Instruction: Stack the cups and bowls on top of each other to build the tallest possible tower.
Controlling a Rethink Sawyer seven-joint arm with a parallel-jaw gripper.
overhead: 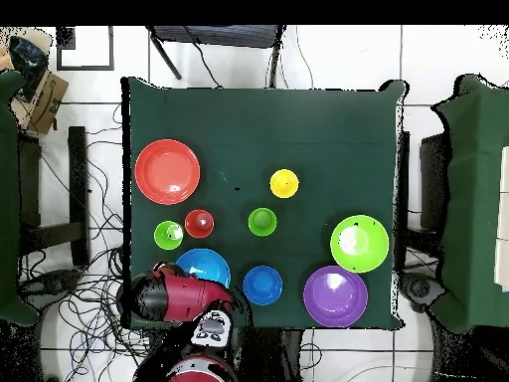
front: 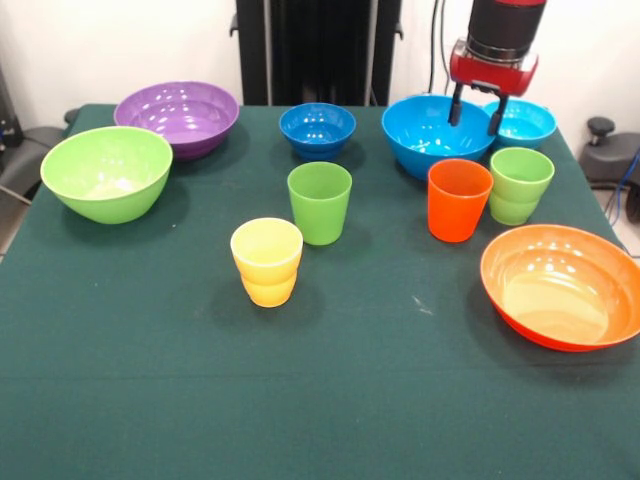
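Observation:
My gripper [front: 476,112] hangs open and holds nothing, over the right rim of the large blue bowl [front: 430,138], beside the turquoise bowl [front: 525,122]. In front of them stand the orange cup [front: 459,199] and the light green cup [front: 520,185]. The orange bowl [front: 560,285] lies nearest on the right. Mid-table are the green cup [front: 320,202] and the yellow cup [front: 266,262]. The dark blue bowl [front: 317,128], purple bowl [front: 176,115] and lime green bowl [front: 106,172] sit to the left. No tower shows: each piece stands alone. From overhead, the arm [overhead: 179,296] hides the turquoise bowl.
A dark green cloth covers the table [front: 320,400]. From overhead, cables [overhead: 89,288] trail on the floor beside the table's edge, and another green-covered table [overhead: 477,199] stands off to the right.

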